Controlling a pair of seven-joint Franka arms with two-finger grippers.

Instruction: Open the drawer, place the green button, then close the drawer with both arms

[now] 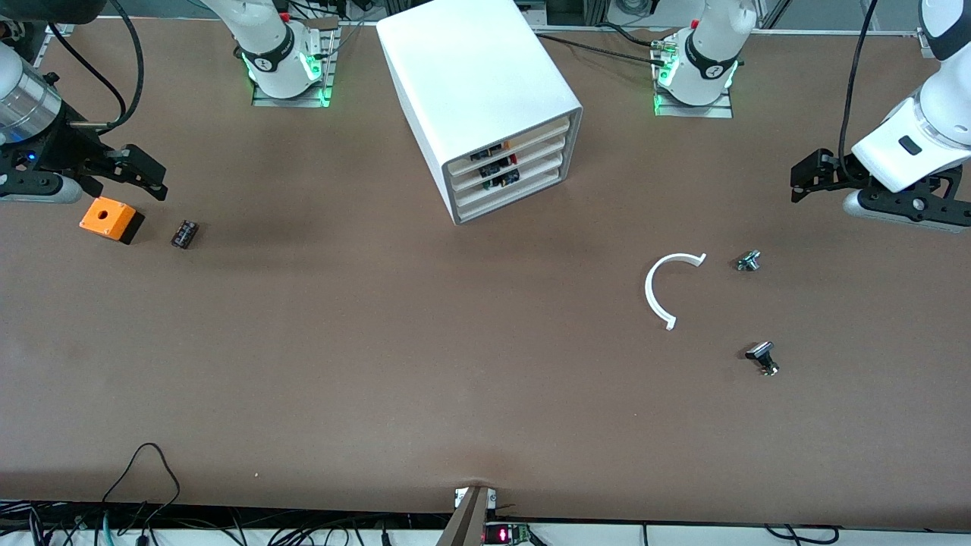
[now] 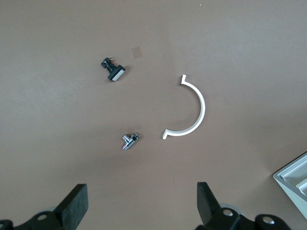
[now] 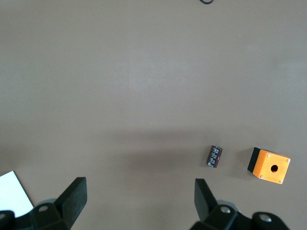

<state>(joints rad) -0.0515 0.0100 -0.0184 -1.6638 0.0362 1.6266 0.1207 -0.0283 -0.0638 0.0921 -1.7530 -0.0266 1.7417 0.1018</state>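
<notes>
The white cabinet (image 1: 478, 83) stands in the middle of the table near the arms' bases, and all four drawers are pushed in. The third drawer (image 1: 531, 176) is shut. The small button (image 1: 749, 261) lies on the table toward the left arm's end, beside a white half ring; it also shows in the left wrist view (image 2: 129, 140). My left gripper (image 1: 808, 178) hangs open and empty over the table near that end (image 2: 142, 203). My right gripper (image 1: 140, 174) hangs open and empty over the right arm's end (image 3: 140, 196).
The white half ring (image 1: 667, 288) (image 2: 189, 110) lies beside the button. A black-and-silver switch (image 1: 762, 356) (image 2: 113, 71) lies nearer the front camera. An orange box with a round hole (image 1: 110, 218) (image 3: 270, 165) and a small dark block (image 1: 184, 233) (image 3: 214, 156) lie under the right gripper.
</notes>
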